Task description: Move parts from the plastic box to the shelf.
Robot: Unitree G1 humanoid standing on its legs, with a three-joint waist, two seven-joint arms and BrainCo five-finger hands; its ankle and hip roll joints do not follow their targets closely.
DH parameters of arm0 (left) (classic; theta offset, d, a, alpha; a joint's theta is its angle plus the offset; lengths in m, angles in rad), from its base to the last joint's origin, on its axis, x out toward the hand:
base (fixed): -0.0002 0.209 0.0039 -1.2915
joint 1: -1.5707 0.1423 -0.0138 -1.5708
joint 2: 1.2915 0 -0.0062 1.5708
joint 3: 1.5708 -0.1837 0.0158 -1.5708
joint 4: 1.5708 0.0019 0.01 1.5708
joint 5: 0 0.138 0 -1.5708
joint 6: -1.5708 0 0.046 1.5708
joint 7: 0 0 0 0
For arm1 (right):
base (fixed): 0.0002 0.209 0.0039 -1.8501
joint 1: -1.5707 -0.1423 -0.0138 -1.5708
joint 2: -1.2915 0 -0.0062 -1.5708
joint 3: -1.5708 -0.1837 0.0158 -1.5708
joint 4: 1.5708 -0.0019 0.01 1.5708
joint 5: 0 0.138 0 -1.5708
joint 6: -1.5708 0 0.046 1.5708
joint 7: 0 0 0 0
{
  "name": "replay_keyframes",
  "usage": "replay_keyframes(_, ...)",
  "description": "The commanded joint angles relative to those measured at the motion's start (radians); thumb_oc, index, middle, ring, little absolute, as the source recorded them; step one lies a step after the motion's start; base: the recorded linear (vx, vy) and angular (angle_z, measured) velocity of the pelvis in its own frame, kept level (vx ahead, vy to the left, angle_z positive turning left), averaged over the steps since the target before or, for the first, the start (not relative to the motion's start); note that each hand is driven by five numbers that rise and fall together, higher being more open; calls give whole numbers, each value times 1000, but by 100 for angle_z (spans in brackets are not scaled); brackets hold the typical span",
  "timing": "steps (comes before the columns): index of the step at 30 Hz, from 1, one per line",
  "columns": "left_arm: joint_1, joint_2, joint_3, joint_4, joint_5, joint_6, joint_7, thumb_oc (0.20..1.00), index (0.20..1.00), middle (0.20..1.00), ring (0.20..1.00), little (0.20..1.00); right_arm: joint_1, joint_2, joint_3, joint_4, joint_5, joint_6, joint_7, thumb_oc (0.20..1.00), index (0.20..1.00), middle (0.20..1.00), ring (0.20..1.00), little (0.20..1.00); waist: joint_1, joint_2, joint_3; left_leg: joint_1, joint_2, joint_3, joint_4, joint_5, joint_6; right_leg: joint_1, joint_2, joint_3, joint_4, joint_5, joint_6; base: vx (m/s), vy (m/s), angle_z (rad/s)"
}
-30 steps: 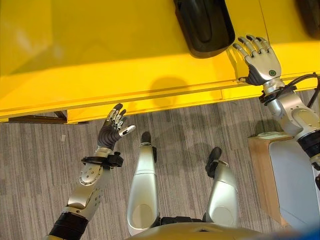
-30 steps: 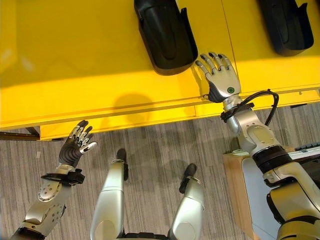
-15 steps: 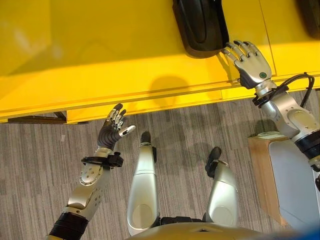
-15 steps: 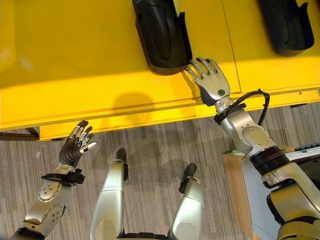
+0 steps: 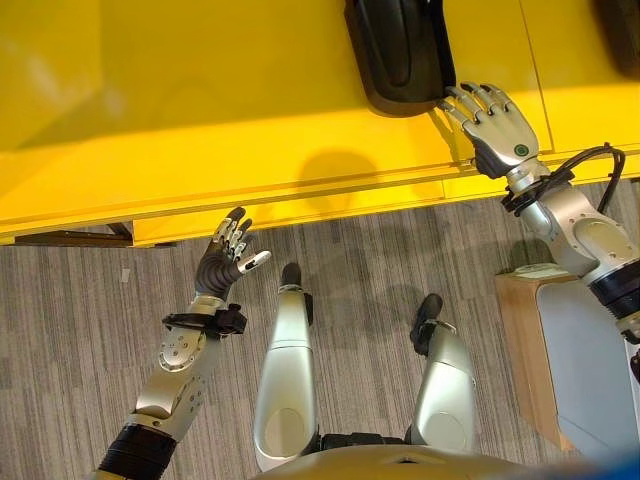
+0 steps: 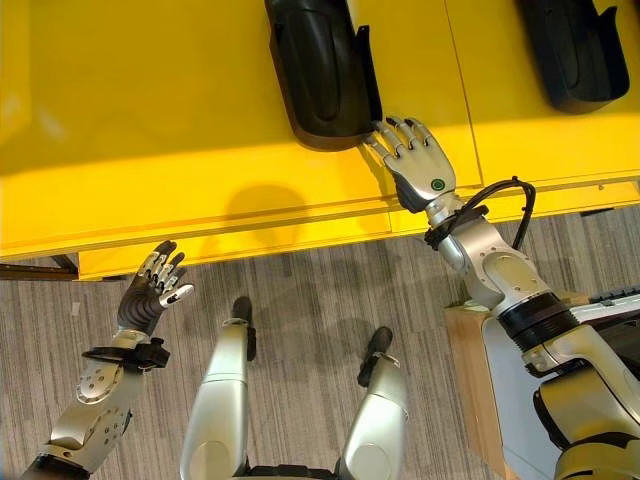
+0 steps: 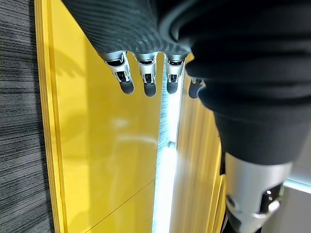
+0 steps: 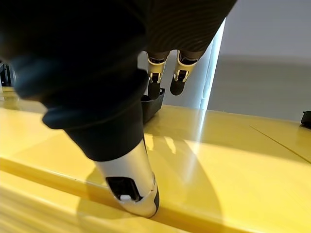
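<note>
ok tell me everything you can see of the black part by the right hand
The black part is a glossy, moulded plastic-looking shell, long and trough-like with raised side walls and a rounded near end. It lies flat on the yellow shelf, its far end cut off by the frame. The right hand, fingers straight, touches its near right corner.

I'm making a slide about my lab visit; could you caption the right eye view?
Right hand open, fingertips at a black part on the yellow shelf; left hand open over the floor.
</note>
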Motion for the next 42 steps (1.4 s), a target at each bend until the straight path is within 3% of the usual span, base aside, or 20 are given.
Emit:
replay_keyframes(1, 38, 2, 12, -49, 47, -60, 0, 1000, 1000, 1000, 1000, 1000, 76, 85, 42, -17, 33, -61, -6, 1000, 1000, 1000, 1000, 1000, 33, -2, 29, 27, -22, 28, -62, 6, 25, -54, 17, -4, 218, -103, -44, 0, 0, 0)
replay_keyframes(19, 53, -10, 37, -45, 56, -54, 0, 1000, 1000, 1000, 1000, 1000, 348, 24, -154, -84, 75, -79, -12, 1000, 1000, 1000, 1000, 1000, -5, -13, 22, 30, -10, 34, -62, 5, 22, -63, 23, 6, 220, -104, -43, 1, 0, 0)
replay_keyframes(30, 68, -17, 49, -55, 69, -47, 10, 1000, 1000, 1000, 1000, 1000, 454, 15, -247, -338, 98, -138, -4, 1000, 1000, 1000, 1000, 1000, -29, -19, 12, 29, -4, 40, -54, -3, 21, -70, 29, 13, 224, -105, -41, 4, -4, -2)
replay_keyframes(42, 71, -16, 37, -58, 82, -48, 25, 1000, 1000, 1000, 1000, 1000, 381, 49, -147, -387, 127, -156, 24, 1000, 1000, 1000, 1000, 1000, -23, -24, 10, 21, -6, 41, -50, -5, 23, -75, 30, 13, 226, -103, -39, 0, 0, 0)
